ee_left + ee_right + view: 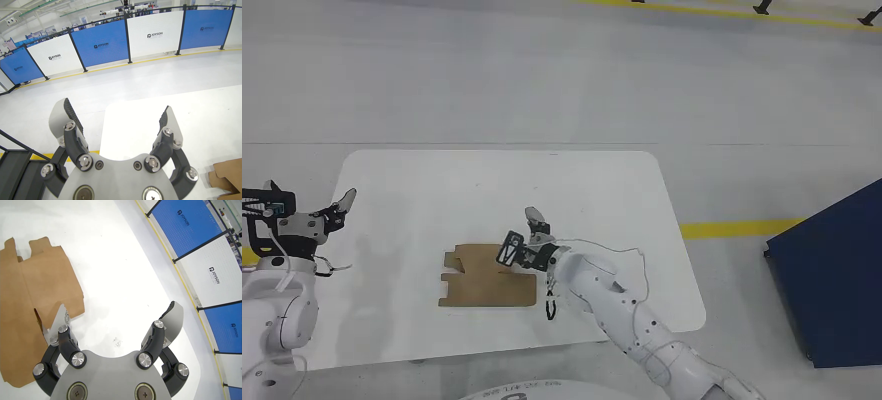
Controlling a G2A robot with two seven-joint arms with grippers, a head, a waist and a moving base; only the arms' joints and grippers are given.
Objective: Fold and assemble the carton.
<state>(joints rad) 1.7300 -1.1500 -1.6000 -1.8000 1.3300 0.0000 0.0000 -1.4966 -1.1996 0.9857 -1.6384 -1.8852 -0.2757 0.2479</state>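
carton (487, 282) plain brn, table (442, 195) wht, floor stripe (732, 229) ylw.

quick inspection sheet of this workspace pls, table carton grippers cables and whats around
surface: white table, a few small dark marks
job's things: one brown carton, lying flat near the table's front edge, not yet assembled
clutter: nothing seen
grippers: left gripper jaws open, at the table's edge, apart from the carton; right gripper jaws open, one jaw over the carton's edge
cables: a dark cable on the floor by the fence panels
surroundings: blue and white fence panels, yellow floor line, dark blue object beside the table
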